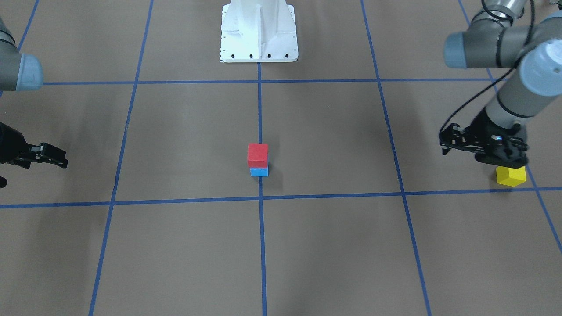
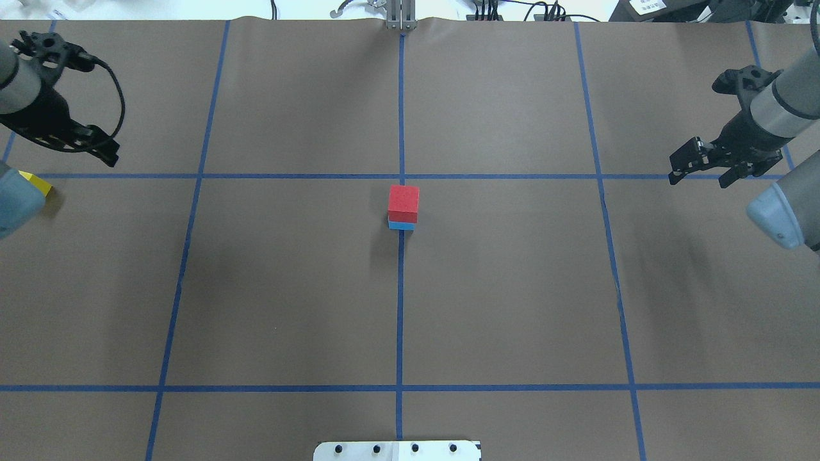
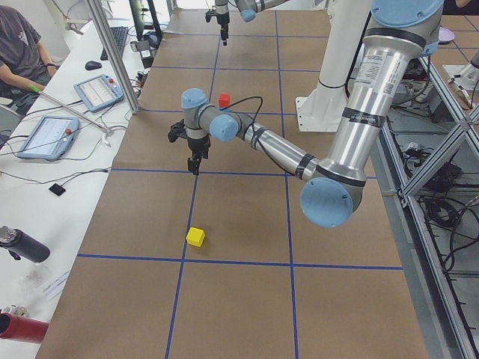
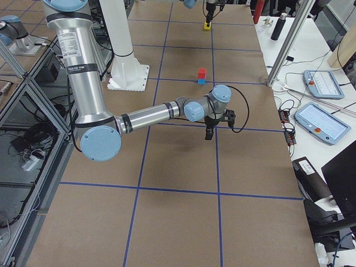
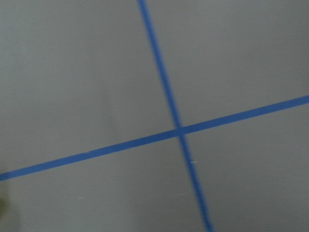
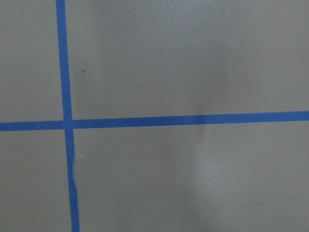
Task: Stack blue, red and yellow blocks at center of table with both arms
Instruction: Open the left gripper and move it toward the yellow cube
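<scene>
The red block [image 1: 257, 155] sits on top of the blue block [image 1: 259, 172] at the middle of the table [image 2: 512, 288], on the centre tape line. Neither gripper touches this pair. The yellow block [image 1: 510, 175] lies alone near the table's end on my left side; a grey-blue arm cap half hides the yellow block [image 2: 35, 184] in the overhead view. My left gripper [image 1: 500, 156] hangs above the table close to the yellow block, open and holding nothing. My right gripper [image 2: 701, 171] hovers far out on the other side, open and empty. Both wrist views show only bare table and tape lines.
The white pedestal base [image 1: 259, 30] stands at the robot's edge of the table. Beyond the far edge is a white desk with tablets [image 3: 45, 134], cables and a bottle [image 3: 22, 243]. A seated person [image 3: 15, 45] shows at that desk.
</scene>
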Robot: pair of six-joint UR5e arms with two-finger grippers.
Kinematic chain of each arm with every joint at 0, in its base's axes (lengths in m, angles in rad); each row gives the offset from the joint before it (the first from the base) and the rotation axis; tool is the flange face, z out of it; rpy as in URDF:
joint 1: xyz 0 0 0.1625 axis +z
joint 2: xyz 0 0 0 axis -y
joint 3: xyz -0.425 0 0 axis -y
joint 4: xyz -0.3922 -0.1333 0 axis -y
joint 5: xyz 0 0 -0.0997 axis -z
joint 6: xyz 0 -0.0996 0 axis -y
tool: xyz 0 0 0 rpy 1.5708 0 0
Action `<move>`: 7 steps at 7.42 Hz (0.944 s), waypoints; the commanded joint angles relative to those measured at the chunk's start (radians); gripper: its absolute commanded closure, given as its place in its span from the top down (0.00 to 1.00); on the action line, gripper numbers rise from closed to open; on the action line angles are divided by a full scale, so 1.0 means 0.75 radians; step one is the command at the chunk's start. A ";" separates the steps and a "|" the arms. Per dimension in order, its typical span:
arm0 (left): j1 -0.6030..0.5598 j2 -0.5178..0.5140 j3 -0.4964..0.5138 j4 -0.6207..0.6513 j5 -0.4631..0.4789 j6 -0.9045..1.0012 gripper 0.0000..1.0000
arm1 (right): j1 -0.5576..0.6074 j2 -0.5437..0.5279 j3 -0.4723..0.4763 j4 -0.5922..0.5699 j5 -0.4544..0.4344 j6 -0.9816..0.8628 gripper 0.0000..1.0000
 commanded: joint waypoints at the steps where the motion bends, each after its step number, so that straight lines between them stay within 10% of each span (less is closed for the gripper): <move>1: -0.169 0.030 0.349 -0.269 -0.043 0.284 0.99 | 0.000 -0.001 0.003 0.002 0.000 0.003 1.00; 7: -0.164 0.034 0.617 -0.593 -0.046 0.311 0.99 | 0.000 0.008 0.016 0.002 0.000 0.013 1.00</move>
